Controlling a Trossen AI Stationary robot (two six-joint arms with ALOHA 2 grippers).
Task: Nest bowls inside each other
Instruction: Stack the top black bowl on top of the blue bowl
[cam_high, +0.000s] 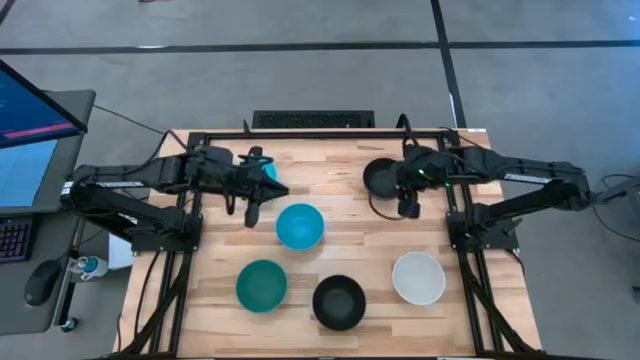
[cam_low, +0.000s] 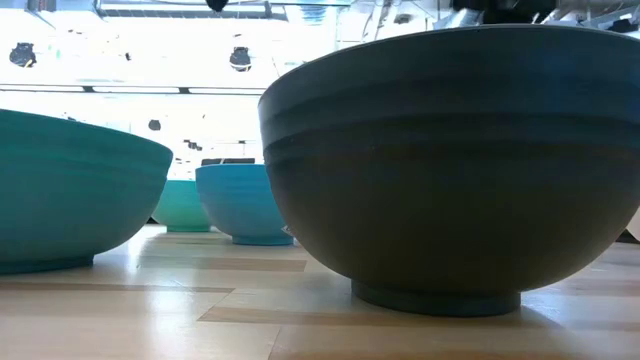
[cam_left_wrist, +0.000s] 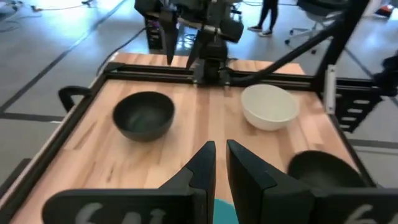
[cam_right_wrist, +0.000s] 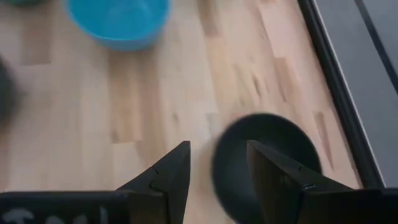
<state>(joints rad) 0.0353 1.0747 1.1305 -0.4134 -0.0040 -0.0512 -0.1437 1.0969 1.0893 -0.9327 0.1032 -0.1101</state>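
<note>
Right gripper (cam_right_wrist: 214, 171), fingers spread, hovers well above far-right black bowl (cam_right_wrist: 264, 158); left arm waits.

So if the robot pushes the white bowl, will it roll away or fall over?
Probably neither. The white bowl sits upright on the wooden table, wide and low, so it would likely slide rather than tip. It looks thin and smooth, so it is probably light and might skid easily or slip from a pinch.
</note>
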